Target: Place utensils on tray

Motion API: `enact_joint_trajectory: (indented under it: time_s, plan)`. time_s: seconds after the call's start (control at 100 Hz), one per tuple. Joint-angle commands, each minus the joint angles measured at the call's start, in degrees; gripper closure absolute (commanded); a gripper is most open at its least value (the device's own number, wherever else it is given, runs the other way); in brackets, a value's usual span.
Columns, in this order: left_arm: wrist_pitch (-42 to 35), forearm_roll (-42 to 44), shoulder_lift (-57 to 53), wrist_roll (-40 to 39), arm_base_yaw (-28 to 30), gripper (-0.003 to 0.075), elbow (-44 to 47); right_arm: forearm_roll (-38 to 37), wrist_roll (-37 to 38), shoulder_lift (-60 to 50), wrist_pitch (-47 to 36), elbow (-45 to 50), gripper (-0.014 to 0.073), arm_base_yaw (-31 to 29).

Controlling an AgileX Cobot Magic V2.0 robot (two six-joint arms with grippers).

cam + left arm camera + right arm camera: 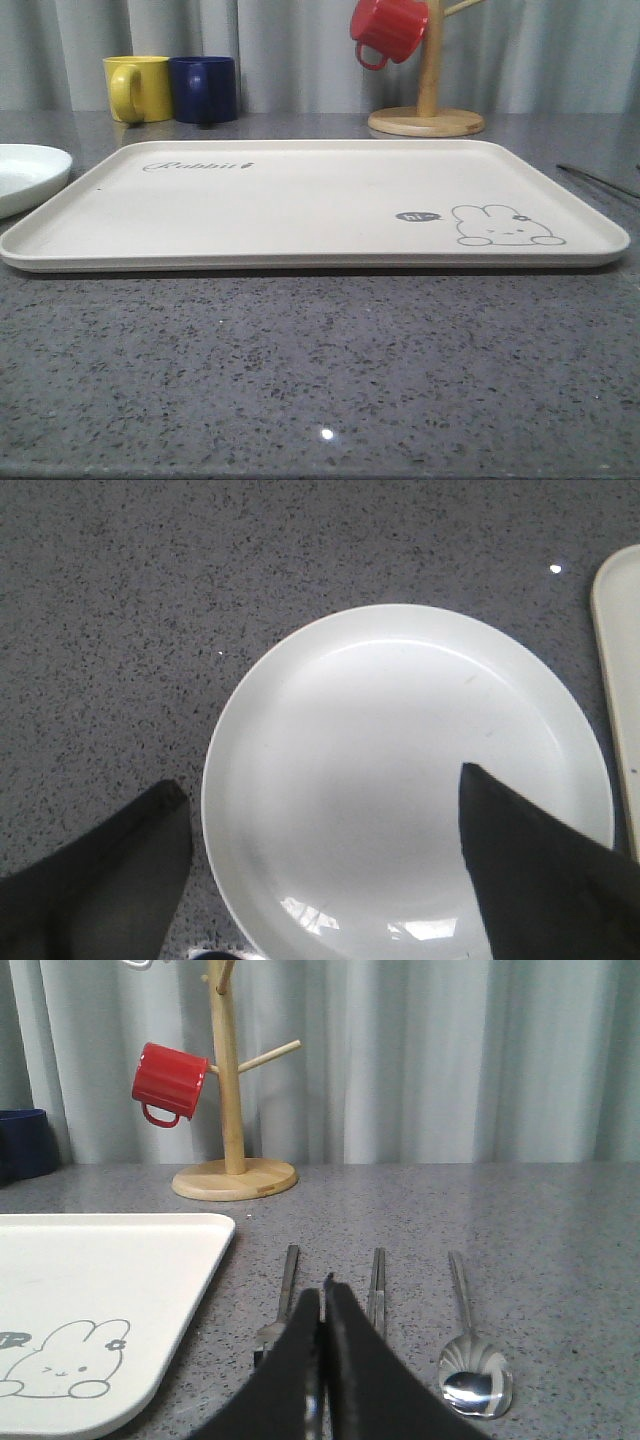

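The cream rabbit tray [300, 215] lies bare in the middle of the table. A round white plate [400, 780] rests on the table just left of it, with its edge [25, 175] showing in the front view. My left gripper [318, 790] hovers open over the plate, one finger [520, 860] above the bowl and the other [120, 870] outside the rim. To the right of the tray [100, 1280] lie a fork [288, 1275], a thin-handled utensil and a spoon [472, 1370], side by side. Between fork and thin-handled utensil my right gripper [325, 1295] is shut, holding nothing.
A yellow mug [137, 88] and a blue mug [204, 88] stand behind the tray's far left corner. A wooden mug stand [427, 110] with a red mug [388, 28] hanging on it rises behind the far right. Grey curtain closes the back.
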Motion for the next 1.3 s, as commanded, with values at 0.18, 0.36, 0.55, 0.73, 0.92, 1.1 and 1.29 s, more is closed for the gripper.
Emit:
enact_joint_trajectory:
  time_s: [0.18,0.36,0.55,0.73,0.92,1.1,1.29]
  plan:
    - [-1.51,-7.10,6.59,6.24,7.86,0.0196,-4.97,-0.44,-0.29,-1.22,-4.85,-1.07,0.0662,-0.45]
    - [-1.73,-9.18,10.31,7.45,11.75,0.0196,-4.97,-0.44,-0.29,-1.22,-4.85,-1.07,0.0662,-0.45]
    - [-2.15,-10.58,13.56,8.48,12.64,0.0196,-4.97,-0.44,-0.29,-1.22,-4.85,-1.07,0.0662,-0.45]
    - [-1.78,-10.98,16.63,8.88,12.64,0.0196,-4.97,-0.44,-0.29,-1.22,-4.85,-1.07,0.0662,-0.45]
    - [-1.04,-10.98,18.99,9.12,12.64,0.0220,-4.97,-0.44,-0.29,-1.22,-4.85,-1.07,0.0662,-0.45]
    - [-0.87,-10.98,19.34,10.66,12.64,0.0437,-4.97,-0.44,-0.29,-1.22,-4.85,-1.07,0.0662,-0.45]
    - [-0.53,-10.98,19.34,12.07,12.64,0.0730,-4.97,-0.44,-0.29,-1.22,-4.85,-1.07,0.0662,-0.45]
